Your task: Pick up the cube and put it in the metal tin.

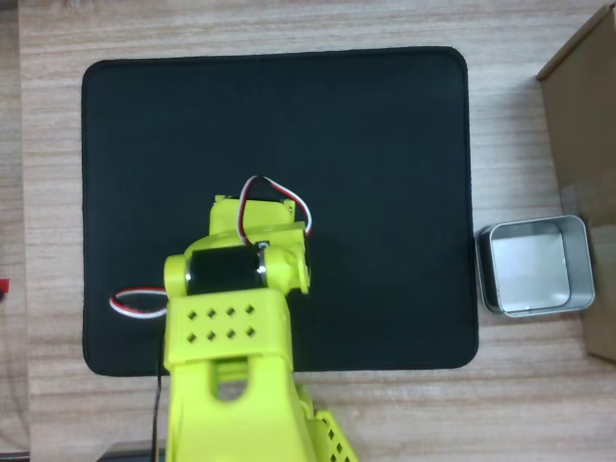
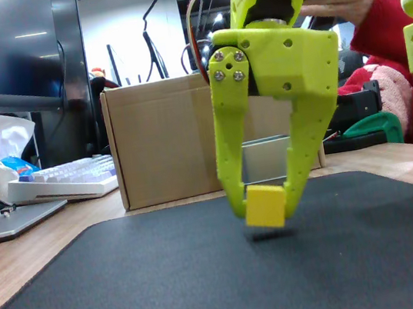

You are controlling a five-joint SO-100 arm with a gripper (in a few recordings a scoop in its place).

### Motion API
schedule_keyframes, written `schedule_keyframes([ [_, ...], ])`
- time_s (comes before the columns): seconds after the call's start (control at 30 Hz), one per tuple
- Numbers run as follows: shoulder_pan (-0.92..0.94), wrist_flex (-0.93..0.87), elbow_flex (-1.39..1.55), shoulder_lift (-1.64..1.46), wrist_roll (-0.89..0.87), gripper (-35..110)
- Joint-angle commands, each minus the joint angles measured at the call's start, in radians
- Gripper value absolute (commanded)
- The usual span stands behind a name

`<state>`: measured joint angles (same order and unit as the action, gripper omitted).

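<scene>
In the fixed view my lime-yellow gripper (image 2: 265, 205) points straight down over the black mat (image 2: 133, 290), shut on the small golden-yellow cube (image 2: 265, 206). The cube hangs just above the mat, with its shadow right beneath it. Behind the gripper, between its fingers, a strip of the silver metal tin (image 2: 266, 159) shows. In the overhead view the tin (image 1: 578, 252) sits on the wooden table just off the mat's right edge, open side up and with nothing in it. My arm (image 1: 231, 318) reaches from the bottom edge over the mat's lower left and hides the cube there.
A brown cardboard box (image 2: 162, 142) stands behind the mat, at the right edge in the overhead view (image 1: 587, 125), close above the tin. A keyboard (image 2: 66, 179) and clutter lie at the left of the fixed view. A person's red sleeve (image 2: 382, 27) is at the upper right.
</scene>
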<state>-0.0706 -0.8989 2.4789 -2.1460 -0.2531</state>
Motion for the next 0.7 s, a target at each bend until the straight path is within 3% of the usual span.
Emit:
schedule_keyframes([
  [0.0,0.005,-0.003,-0.005,-0.104,0.009,0],
  [0.17,0.061,-0.006,0.02,-0.272,0.064,0],
  [0.27,0.094,-0.026,0.021,-0.368,0.446,0],
  [0.4,0.138,0.012,0.055,-0.454,0.506,0],
  [0.5,0.179,-0.074,0.023,-0.549,0.483,0],
  [0.67,0.391,-0.129,-0.006,-0.63,0.494,0],
])
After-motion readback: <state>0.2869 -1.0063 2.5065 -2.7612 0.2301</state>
